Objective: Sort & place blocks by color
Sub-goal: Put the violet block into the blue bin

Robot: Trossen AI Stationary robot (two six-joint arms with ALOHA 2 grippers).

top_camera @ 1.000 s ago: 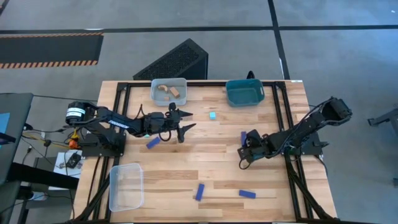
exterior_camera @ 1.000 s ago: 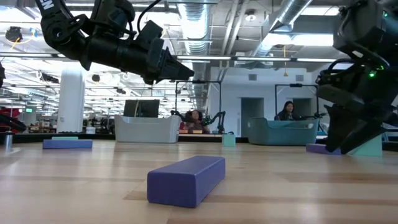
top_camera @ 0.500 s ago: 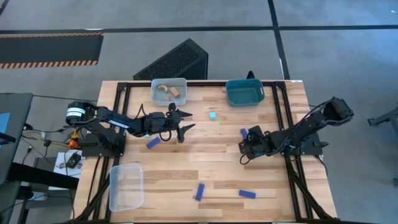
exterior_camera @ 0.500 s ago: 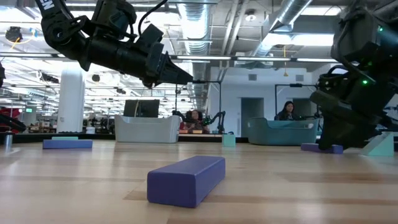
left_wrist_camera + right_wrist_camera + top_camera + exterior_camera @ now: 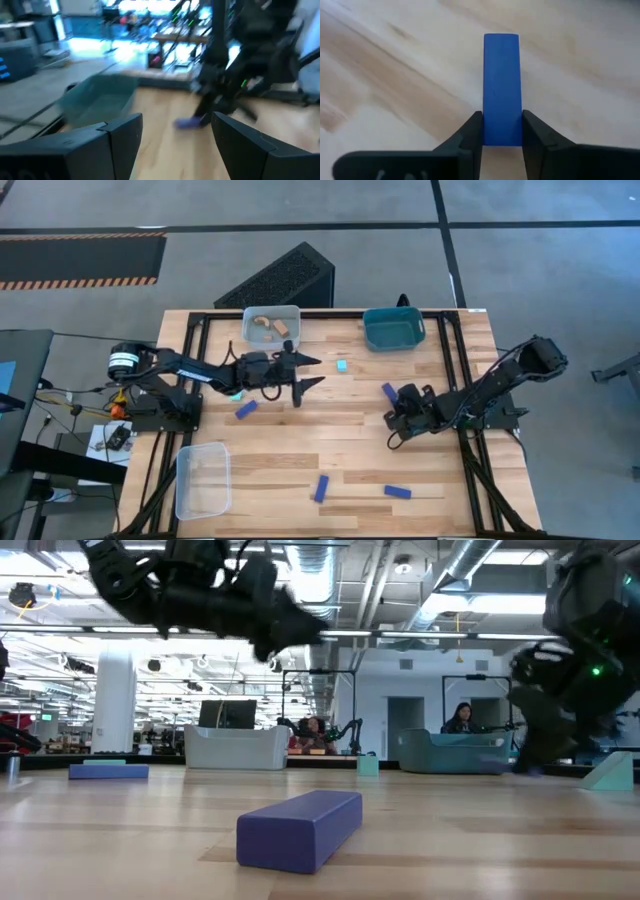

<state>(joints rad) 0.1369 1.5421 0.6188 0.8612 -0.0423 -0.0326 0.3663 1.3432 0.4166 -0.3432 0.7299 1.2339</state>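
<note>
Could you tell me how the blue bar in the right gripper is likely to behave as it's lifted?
The blue bar looks rigid with flat faces, so probably no rolling. The right gripper pinches one end only, so it might pivot.

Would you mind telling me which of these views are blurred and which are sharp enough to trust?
Left wrist view: smeared throughout, the teal bin only a soft shape. Low view: the left arm and the right arm streak, yet the near blue block is crisp. Right wrist view: sharp, showing the right gripper shut on a blue bar. High view: clear and evenly lit.
</note>
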